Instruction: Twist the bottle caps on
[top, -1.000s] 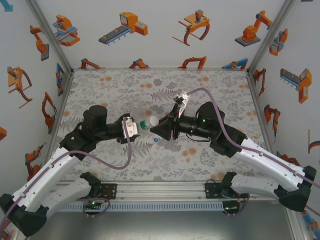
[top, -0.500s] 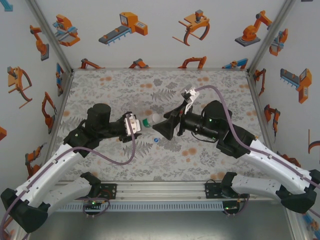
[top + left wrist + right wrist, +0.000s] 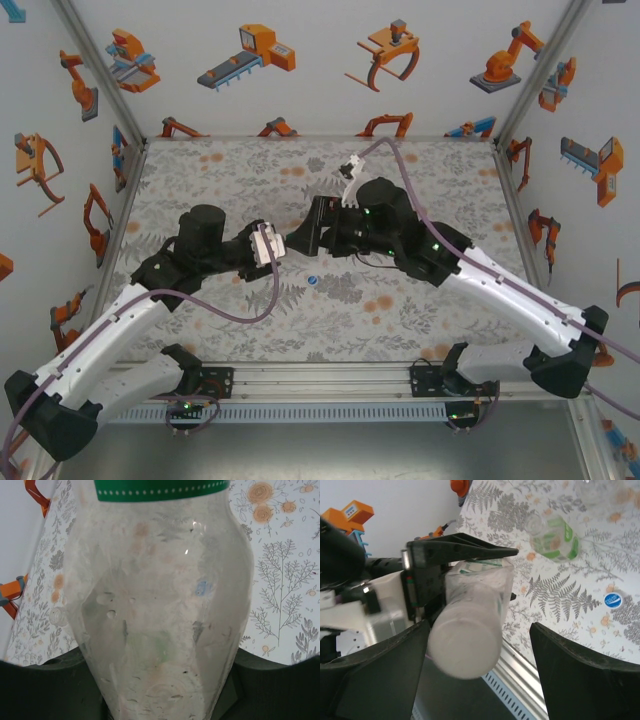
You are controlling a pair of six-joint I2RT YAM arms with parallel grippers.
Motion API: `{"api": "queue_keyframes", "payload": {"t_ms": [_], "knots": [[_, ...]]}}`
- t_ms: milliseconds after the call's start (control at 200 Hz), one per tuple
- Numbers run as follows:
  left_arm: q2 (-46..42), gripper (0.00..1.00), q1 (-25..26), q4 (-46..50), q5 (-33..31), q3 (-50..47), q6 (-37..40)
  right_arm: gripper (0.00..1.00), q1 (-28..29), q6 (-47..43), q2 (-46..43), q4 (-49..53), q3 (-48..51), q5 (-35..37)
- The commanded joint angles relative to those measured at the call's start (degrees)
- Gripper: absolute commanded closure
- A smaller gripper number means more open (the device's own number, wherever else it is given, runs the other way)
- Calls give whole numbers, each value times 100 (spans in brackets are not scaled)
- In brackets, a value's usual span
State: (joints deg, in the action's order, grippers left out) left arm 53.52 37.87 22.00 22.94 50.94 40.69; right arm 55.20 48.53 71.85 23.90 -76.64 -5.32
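Clear plastic with a green label, the bottle (image 3: 479,592) is held level between the arms, the left hand (image 3: 268,246) clamped on its body. Its white cap (image 3: 464,649) sits between the right hand's (image 3: 303,237) fingers, which stand apart and clear of it. The cap looks seated but not tightened, so the right hand would next need to close squarely on it and twist. A blue cap (image 3: 612,600) and a green bottle (image 3: 554,539) lie on the table (image 3: 430,180).

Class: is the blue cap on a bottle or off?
Off: the blue cap lies by itself on the table.
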Motion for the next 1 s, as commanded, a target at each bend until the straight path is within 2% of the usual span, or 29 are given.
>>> {"api": "queue_keyframes", "payload": {"t_ms": [0,180,456,491,596,676,701,736,841,996], "knots": [[-13,100,22,34,15,199,-88,31,-67,412,96,82,-267,-127],[-10,100,24,41,51,197,-79,40,-92,430,250,-34,-325,-103],[-8,100,27,34,27,197,-80,63,-110,419,275,-22,-341,-154],[-15,95,27,36,20,197,-79,65,-115,413,281,-7,-343,-161],[-22,65,26,-6,11,184,-133,70,-131,365,304,68,-377,-162],[-61,49,26,-101,28,136,-192,73,-196,260,337,220,-421,-162],[-88,35,27,-139,29,116,-204,73,-229,214,351,291,-437,-162],[-119,24,28,-181,35,94,-232,74,-282,128,359,401,-469,-145],[-193,23,26,-264,51,35,-245,75,-533,-182,427,880,-567,-132],[-261,21,24,-359,-10,-8,-298,75,-1188,-903,637,1737,-795,-74]]}}
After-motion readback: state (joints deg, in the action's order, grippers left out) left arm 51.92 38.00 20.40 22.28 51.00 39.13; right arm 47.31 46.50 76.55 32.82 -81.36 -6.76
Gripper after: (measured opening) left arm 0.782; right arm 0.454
